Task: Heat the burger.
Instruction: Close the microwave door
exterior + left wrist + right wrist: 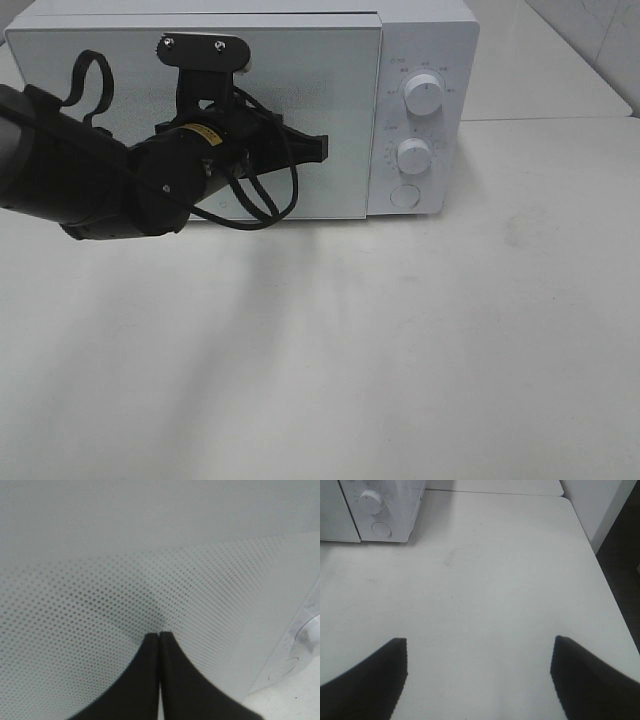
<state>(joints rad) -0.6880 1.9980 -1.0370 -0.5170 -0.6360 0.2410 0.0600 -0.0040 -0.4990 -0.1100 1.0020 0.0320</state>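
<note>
Pressure from the left gripper (159,636) — fingers pinched shut, empty — is best applied squarely to the microwave door (330,80), with the right gripper (479,640) spread wide.

The place looks like a robotics lab bench staged as a kitchen corner. A white microwave (340,60), one rotary dial (424,96) above another (413,156), stands on a plain pale worktop (400,340) with a white tiled wall (600,50) behind and dark floor (625,580) beside. A black robot arm (90,180) trails loose cables (270,205).
</note>
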